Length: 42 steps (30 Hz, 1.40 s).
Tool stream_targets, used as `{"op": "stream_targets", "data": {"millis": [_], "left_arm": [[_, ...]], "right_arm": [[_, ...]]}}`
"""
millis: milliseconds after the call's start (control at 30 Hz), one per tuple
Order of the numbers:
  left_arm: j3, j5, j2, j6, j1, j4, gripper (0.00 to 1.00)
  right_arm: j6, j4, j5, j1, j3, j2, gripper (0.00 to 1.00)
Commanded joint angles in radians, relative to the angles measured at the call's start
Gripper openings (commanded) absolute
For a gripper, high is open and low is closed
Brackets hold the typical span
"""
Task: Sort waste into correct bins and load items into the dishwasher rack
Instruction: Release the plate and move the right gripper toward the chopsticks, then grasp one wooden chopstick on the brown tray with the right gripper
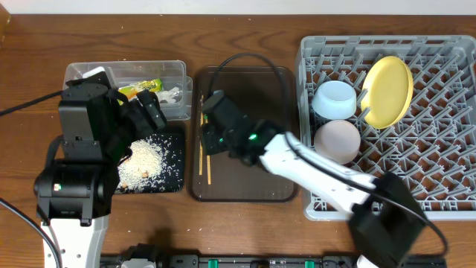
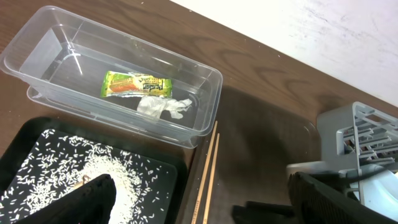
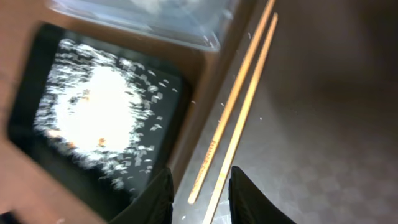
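Right pincer (image 3: 200, 171) hangs low over the left edge of the brown serving tray (image 1: 245, 97). Its jaws stand narrowly apart, above the middle of the two wooden chopsticks (image 3: 239, 106). A sliver of tray shows on either side of the sticks, and they lie below the jaws, not between them. The chopsticks lie side by side, flat on the tray and parallel to its left edge.

Left pincer (image 2: 199, 183) hovers above the black tray (image 1: 178, 186) with its jaws spread wide and nothing between them.

The black tray sits just left of the serving tray, toward the counter's (image 1: 245, 22) front left, and holds the heap of rice scraps (image 1: 141, 160). Behind it, at the counter's back left, is the clear tub (image 2: 214, 74), with the snack wrapper (image 2: 137, 86) and the crumpled napkin (image 2: 163, 107) lying in its right half.

The dishwasher rack (image 1: 446, 186) fills the counter's right side. Near its middle the yellow plate (image 1: 388, 91) stands on edge among the pegs. The light blue bowl (image 1: 335, 98) is just beside it, with the white bowl (image 1: 337, 141) in front of that.

The waste sorting looks complete, with every scrap in a bin. The plate and both bowls are loaded. The chopsticks are the one item visibly left outside the rack, and picking them up appears to be the step in hand. I cannot find the small cup in any view.
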State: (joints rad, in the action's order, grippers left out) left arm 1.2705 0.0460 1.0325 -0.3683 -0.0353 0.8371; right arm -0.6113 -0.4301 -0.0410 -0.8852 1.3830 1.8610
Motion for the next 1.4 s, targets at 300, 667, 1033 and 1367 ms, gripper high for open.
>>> {"op": "stream_targets", "data": {"millis": [300,667,1033,1367], "left_arm": [[0.014,-0.002,0.0,0.009,0.004,0.0,0.91],[0.014,-0.002,0.0,0.009,0.004,0.001,0.91],[0.014,-0.002,0.0,0.009,0.004,0.0,0.91],[0.014,-0.002,0.0,0.009,0.004,0.0,0.91]], "right_arm": [[-0.153,0.101,0.421,-0.154,0.01,0.215,0.19],[-0.195,0.111,0.476,-0.169,0.01,0.269,0.14],[-0.25,0.101,0.479,-0.169,0.01,0.285,0.11],[-0.26,0.131,0.479,-0.168,0.01,0.33,0.12]]}}
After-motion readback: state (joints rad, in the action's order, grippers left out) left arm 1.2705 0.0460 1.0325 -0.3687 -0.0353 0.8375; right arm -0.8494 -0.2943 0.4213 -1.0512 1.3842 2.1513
